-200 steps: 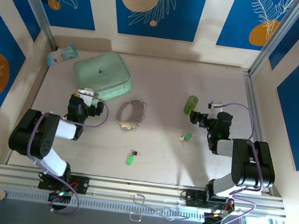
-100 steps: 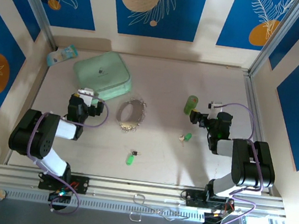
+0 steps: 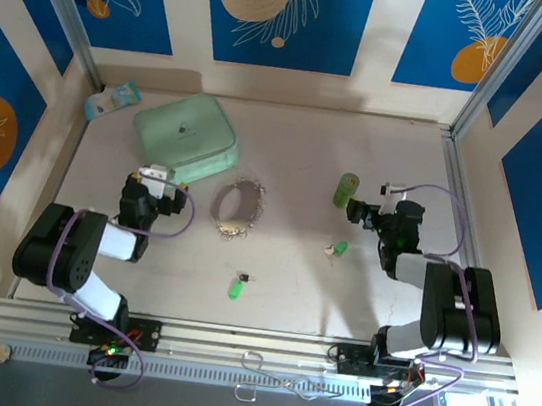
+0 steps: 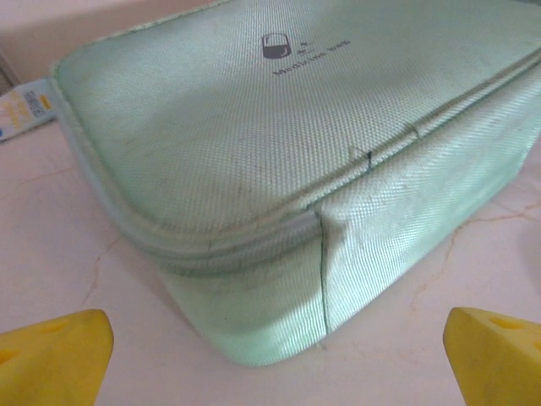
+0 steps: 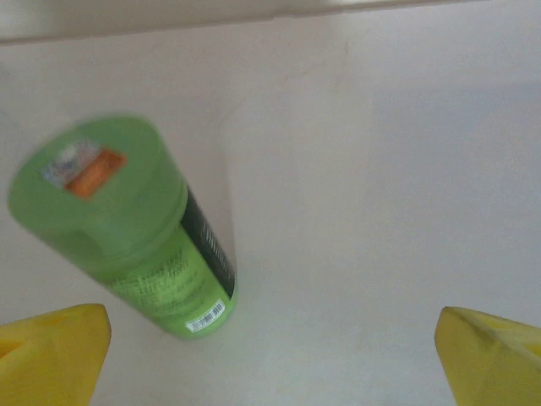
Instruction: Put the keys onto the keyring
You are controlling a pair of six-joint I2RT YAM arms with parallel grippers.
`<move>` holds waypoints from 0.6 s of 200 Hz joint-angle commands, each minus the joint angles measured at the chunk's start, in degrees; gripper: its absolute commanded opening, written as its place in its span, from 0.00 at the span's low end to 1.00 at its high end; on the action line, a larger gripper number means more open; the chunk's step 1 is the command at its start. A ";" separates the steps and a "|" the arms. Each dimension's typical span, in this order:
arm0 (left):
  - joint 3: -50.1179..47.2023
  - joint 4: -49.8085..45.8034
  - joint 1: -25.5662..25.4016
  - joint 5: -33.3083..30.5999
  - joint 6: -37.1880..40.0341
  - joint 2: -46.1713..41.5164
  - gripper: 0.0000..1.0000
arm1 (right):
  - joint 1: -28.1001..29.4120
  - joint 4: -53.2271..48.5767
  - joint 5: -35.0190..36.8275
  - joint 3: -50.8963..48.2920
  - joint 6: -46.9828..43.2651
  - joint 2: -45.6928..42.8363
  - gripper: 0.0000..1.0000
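While keys lie loose, mint case zipped

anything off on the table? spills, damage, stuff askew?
Nothing spilled or damaged. One key lies right of the keyring, the other key nearer the arms; neither is on it yet.

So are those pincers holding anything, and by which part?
Nothing is held. The left pincer is open, facing the mint bag; the right pincer is open near the green bottle.
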 commanded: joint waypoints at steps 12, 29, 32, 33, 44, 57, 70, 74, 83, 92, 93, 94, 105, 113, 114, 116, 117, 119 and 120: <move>-4.60 3.69 0.29 -2.62 -0.98 -11.34 1.00 | -0.30 -16.26 3.47 5.42 6.25 -10.68 0.99; -0.87 -12.16 0.27 -4.81 -5.18 -20.91 1.00 | -0.11 -20.96 1.73 6.30 11.66 -15.20 0.99; 0.13 -15.78 0.21 -4.86 -6.25 -22.53 1.00 | 0.00 -21.94 1.65 6.53 13.11 -15.86 1.00; 0.13 -16.92 0.20 -4.80 -6.65 -23.02 1.00 | 0.03 -22.35 1.56 6.66 13.61 -16.10 1.00; 3.72 -26.68 0.25 -1.91 -9.33 -27.17 1.00 | 0.29 -27.09 0.84 7.97 19.16 -17.96 1.00; 5.47 -30.88 0.20 2.85 -12.75 -29.73 1.00 | 0.81 -32.93 -1.87 9.61 24.62 -19.19 0.98; 5.95 -32.70 0.14 7.28 -17.10 -31.57 1.00 | 1.79 -38.77 -4.96 11.51 27.86 -19.41 0.96; 6.28 -33.70 0.07 8.47 -18.23 -32.07 1.00 | 2.18 -40.55 -5.59 12.31 28.66 -19.33 0.96; 7.35 -36.52 -0.18 10.42 -20.83 -33.06 1.00 | 3.52 -43.85 -7.29 13.60 29.92 -18.92 0.95; 8.53 -39.02 -0.52 12.44 -22.54 -33.51 1.00 | 5.35 -46.32 -8.69 14.79 30.18 -18.36 0.93; 8.64 -39.39 -0.55 12.81 -22.66 -33.56 1.00 | 5.65 -46.54 -8.80 14.92 30.23 -18.27 0.92; 8.78 -39.71 -0.62 13.13 -22.76 -33.59 1.00 | 5.80 -46.78 -8.90 14.98 30.25 -18.22 0.92; 10.11 -42.62 -1.59 14.91 -24.00 -33.62 1.00 | 8.75 -48.96 -9.56 16.31 29.84 -17.57 0.91; 10.67 -44.22 -2.71 15.54 -24.48 -33.60 1.00 | 11.56 -50.30 -8.96 17.45 28.99 -16.94 0.91; 10.72 -44.41 -2.88 15.55 -24.51 -33.56 1.00 | 11.96 -50.42 -8.76 17.52 28.89 -16.86 0.91; 10.82 -44.77 -3.27 15.62 -24.53 -33.56 1.00 | 12.83 -50.69 -8.34 17.71 28.63 -16.81 0.91; 10.88 -44.95 -3.47 15.59 -24.53 -33.50 1.00 | 13.25 -50.83 -8.09 17.82 28.49 -16.70 0.91; 10.92 -45.30 -3.88 15.53 -24.56 -33.45 1.00 | 14.08 -51.03 -7.69 18.07 28.25 -16.58 0.91; 10.97 -45.48 -4.12 15.41 -24.63 -33.49 1.00 | 14.27 -51.14 -7.46 18.14 27.99 -16.50 0.91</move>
